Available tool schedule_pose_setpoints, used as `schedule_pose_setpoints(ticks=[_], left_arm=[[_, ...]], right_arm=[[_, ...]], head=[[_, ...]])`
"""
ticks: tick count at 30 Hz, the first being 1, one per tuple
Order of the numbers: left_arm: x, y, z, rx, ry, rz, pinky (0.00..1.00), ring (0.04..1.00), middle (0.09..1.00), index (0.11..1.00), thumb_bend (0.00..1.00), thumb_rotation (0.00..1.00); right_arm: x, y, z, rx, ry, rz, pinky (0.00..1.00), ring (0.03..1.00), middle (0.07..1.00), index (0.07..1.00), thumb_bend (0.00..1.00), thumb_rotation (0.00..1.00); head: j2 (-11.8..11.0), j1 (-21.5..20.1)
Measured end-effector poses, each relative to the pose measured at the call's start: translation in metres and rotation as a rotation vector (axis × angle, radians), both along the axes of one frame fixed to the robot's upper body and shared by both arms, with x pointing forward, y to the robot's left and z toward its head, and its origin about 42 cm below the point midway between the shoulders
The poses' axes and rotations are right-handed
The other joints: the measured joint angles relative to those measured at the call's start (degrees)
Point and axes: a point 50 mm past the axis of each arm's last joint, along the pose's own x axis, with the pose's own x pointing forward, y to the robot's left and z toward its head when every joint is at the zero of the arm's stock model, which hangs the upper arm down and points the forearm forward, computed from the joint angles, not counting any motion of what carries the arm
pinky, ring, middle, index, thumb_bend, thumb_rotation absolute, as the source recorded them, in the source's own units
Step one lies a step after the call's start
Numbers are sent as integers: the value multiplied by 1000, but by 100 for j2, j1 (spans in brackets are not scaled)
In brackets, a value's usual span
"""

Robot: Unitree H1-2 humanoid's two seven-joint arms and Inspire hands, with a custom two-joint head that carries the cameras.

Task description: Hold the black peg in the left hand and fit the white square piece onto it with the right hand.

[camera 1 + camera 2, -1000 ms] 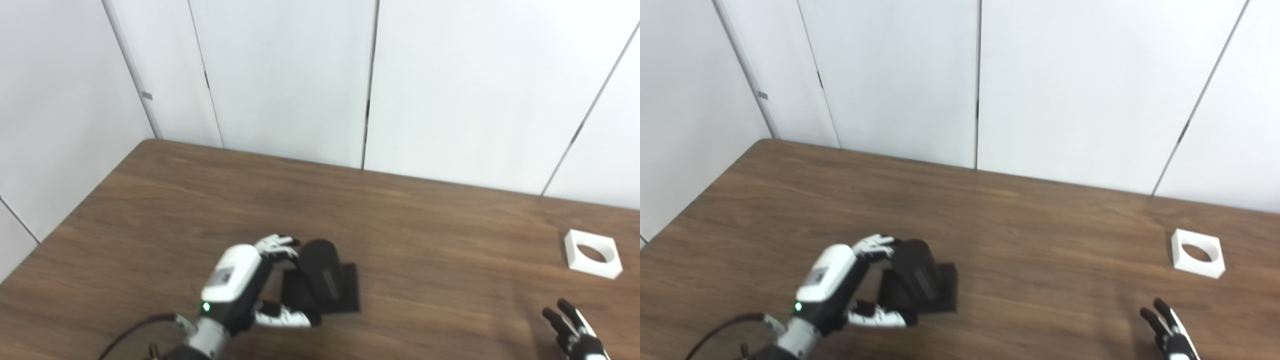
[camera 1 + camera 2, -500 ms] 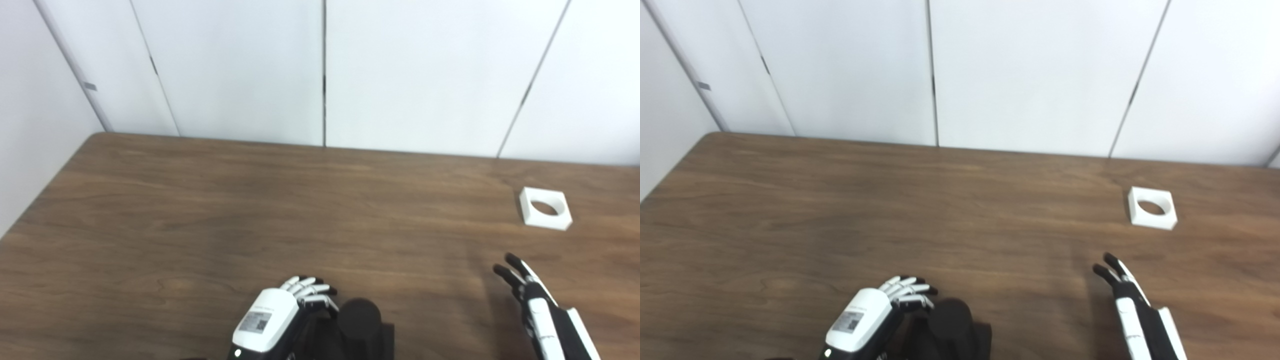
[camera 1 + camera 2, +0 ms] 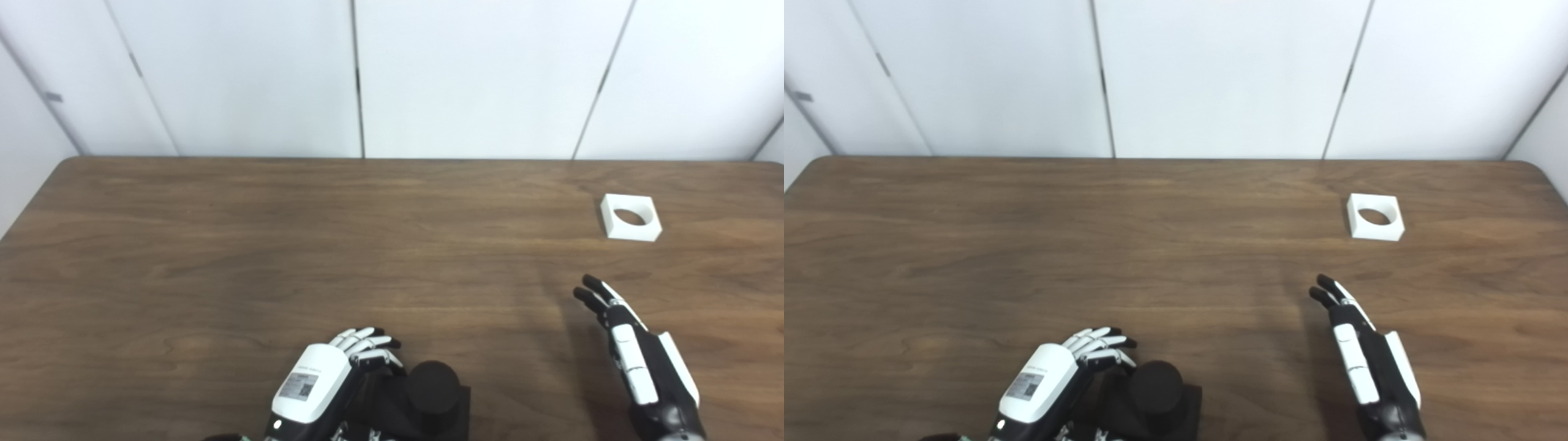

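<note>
White, square, with a round hole, the plastic piece (image 3: pixel 631 217) lies far right on the wooden bench (image 3: pixel 245 245). Right robot hand (image 3: pixel 637 361), released, should reach it; left robot hand (image 3: pixel 318 386) grasps the black cylindrical peg (image 3: pixel 432 389) near the front edge.

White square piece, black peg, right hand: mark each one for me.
white square piece (image 3: pixel 631 217), left eye view, on its front rim
black peg (image 3: pixel 433 380), left eye view, on its round top
right hand (image 3: pixel 1363 355), right eye view, back of the hand
</note>
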Motion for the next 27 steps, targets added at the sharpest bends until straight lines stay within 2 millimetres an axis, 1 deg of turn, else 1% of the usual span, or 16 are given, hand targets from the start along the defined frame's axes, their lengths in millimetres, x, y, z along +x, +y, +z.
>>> schedule_pose_setpoints(ticks=[2,4,5,6,7,9,10,11,13,14,15,19,22,23,26,27], left_arm=[[1,1,-1,-5,4,-1,886,876,812,487,515,46],[2,3,-2,-9,8,1,880,868,810,487,514,45],[2,3,-2,-9,8,1,877,866,809,487,514,45],[3,4,-2,-9,9,0,870,863,807,487,514,44],[3,5,-2,-9,10,1,860,859,805,487,515,44],[3,8,-2,-7,7,2,851,856,803,487,515,44],[4,10,-2,-6,6,2,852,857,802,487,515,44],[4,12,-2,-5,2,1,852,858,802,487,515,44],[5,14,-2,-3,-1,-6,852,860,804,487,514,45],[5,14,-2,-5,-1,-8,853,862,805,487,514,46],[5,14,-2,-8,-1,-9,850,863,805,487,514,46],[6,16,-2,-16,2,-6,851,868,808,487,513,47],[6,17,-2,-18,3,-3,844,867,809,487,513,47],[6,17,-2,-19,3,-3,844,867,809,487,513,47],[7,18,-2,-19,2,-3,846,867,810,487,514,47],[7,18,-2,-20,2,-5,845,867,808,487,514,47]], right_arm=[[0,0,0,6,-2,-2,1000,946,882,887,518,999],[1,1,0,18,-5,-1,947,937,896,880,500,747],[1,1,1,19,-6,1,936,936,901,879,497,672],[2,1,2,2,-10,1,937,943,907,879,528,551],[3,2,6,-22,-18,4,917,930,903,873,566,412],[8,2,17,-71,-55,7,901,915,894,863,608,313],[14,1,24,-90,-76,5,847,895,887,855,643,265],[23,-1,31,-102,-101,2,828,888,885,852,655,249],[37,-9,43,-132,-130,-9,742,839,866,845,661,178],[44,-13,49,-167,-145,-10,762,842,862,843,672,174],[49,-18,54,-220,-154,-10,831,876,872,830,702,191],[73,-46,77,-492,-152,-22,911,933,903,818,750,200],[89,-60,90,-594,-147,-36,912,947,920,813,779,165],[95,-64,92,-619,-138,-36,905,946,923,813,789,166],[116,-78,96,-701,-98,-34,890,947,932,813,813,150],[121,-81,98,-722,-92,-37,885,954,935,809,838,135]], head=[[0,-107],[9,-334],[0,-405],[0,-589],[-9,-660],[-26,-757],[-35,-836],[-35,-837],[-44,-880],[-53,-933],[-61,-986],[-88,-1039],[-88,-1039],[-123,-1126],[-141,-1135],[-141,-1135]])
